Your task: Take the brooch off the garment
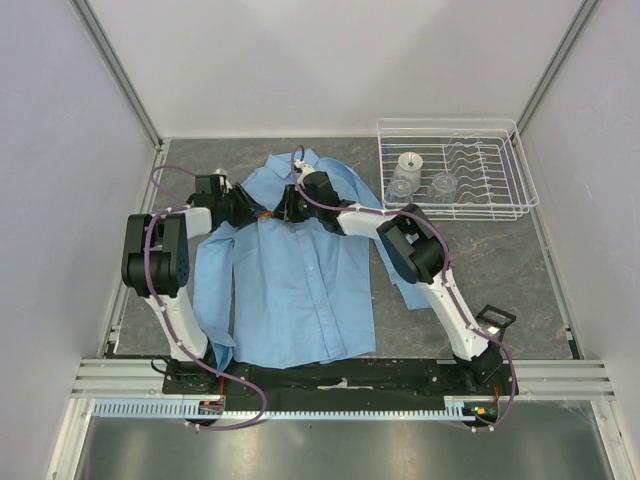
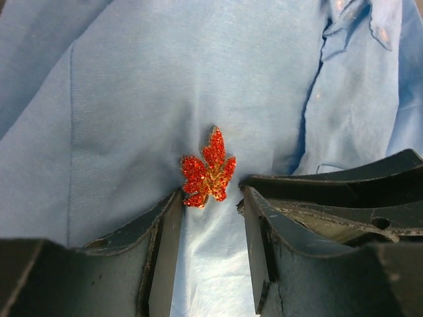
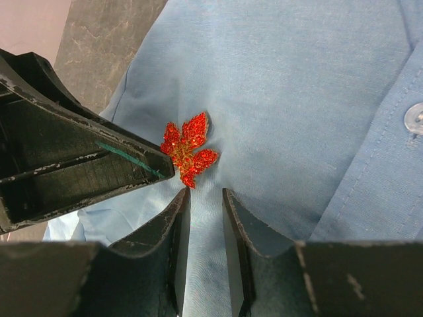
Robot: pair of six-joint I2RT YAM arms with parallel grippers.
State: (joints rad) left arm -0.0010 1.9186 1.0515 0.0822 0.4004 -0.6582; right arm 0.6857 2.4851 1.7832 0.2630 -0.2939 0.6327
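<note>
The garment [image 1: 300, 290], a light blue button-up shirt, lies flat on the table. The brooch [image 2: 208, 170], a glittery orange-red leaf shape, is pinned on its upper chest near the collar [image 1: 266, 213]. My left gripper [image 2: 211, 197] is open and rests on the cloth, its fingertips just below the brooch on either side. My right gripper [image 3: 205, 194] comes in from the other side, jaws narrowly open, with only shirt cloth between them, and its tips stand just short of the brooch [image 3: 188, 149]. A left finger [image 3: 86, 162] nearly touches the brooch.
A white wire dish rack [image 1: 500, 205] holding glassware stands at the back right. A white shirt button [image 3: 415, 119] sits right of the brooch. Bare grey tabletop [image 1: 500, 270] lies right of the shirt. White walls close in the sides.
</note>
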